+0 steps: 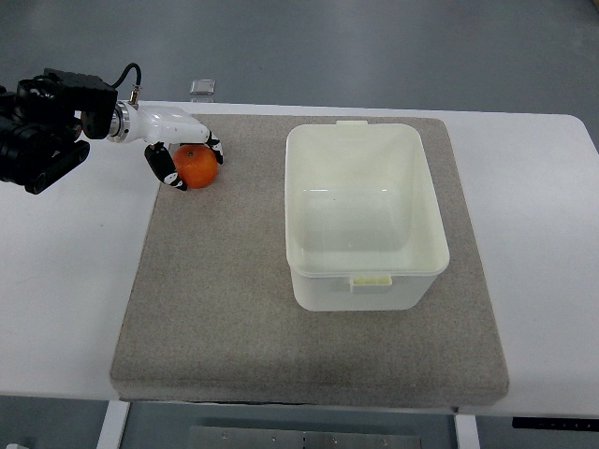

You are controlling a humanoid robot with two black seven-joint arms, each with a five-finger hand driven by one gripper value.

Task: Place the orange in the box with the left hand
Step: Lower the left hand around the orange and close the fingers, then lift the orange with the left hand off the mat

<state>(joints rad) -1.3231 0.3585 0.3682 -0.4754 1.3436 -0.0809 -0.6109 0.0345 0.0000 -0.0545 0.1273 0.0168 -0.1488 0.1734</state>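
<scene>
The robot's left hand (180, 154), white with dark fingertips, reaches in from the left edge of the table and curls around an orange (197, 166) at the far left corner of a grey felt mat (215, 299). The fingers (167, 166) wrap the fruit from its left and top, one dark tip showing against its upper right side, so the hand is closed on the orange rather than spread. The orange sits under and just to the right of the palm, on or barely above the mat; which of the two cannot be told from this steep angle. Behind the hand, the black forearm (42, 126) and its cable stretch back over the white table (65, 271) toward the picture's left edge.

To the right of the orange, well apart from it, a white plastic box (365, 271) stands on the mat, open at the top, with nothing visible inside. It is rectangular, with small tabs at the middle of its far and near rims, and it takes up the right half of the mat. The mat itself covers most of the middle of the table, its edges slightly askew to the tabletop. Beyond the mat, at the table's far edge, a small clear object (202, 89) lies by itself; what it is cannot be made out.
</scene>
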